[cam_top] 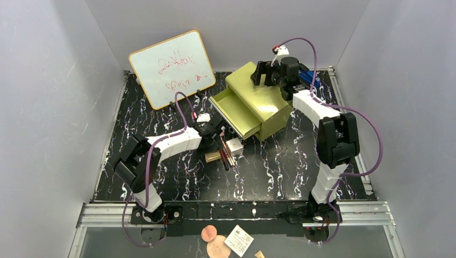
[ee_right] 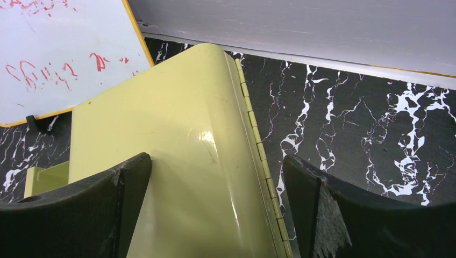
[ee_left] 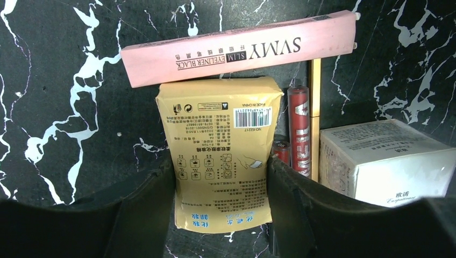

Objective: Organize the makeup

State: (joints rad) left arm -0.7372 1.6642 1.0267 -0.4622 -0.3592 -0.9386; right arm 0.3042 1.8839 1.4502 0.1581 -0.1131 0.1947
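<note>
Two grippers: left gripper (ee_left: 220,161) pinches the tan packet (ee_left: 220,123), one finger against each long edge; right gripper (ee_right: 215,161) spread, holding nothing.
Packet location: flat on the table (ee_left: 64,107), touching the pink case (ee_left: 236,48), just beside the dark-red pencil (ee_left: 298,129), near the white box (ee_left: 382,166).
Step (judged): grasping the packet for stowing.
Next move needs: firm hold, clean lift clear of its neighbours, carry to the open drawer (cam_top: 234,113).
Left arm pose: reaching forward low, wrist pitched down.
Right arm pose: stretched out over the olive-yellow drawer chest (ee_right: 177,134), above its hinged top.

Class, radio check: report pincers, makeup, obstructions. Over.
Left pincer astride tan packet, grip unconfirmed. Right pincer open over drawer chest. Pink case, white box crowd packet.
</note>
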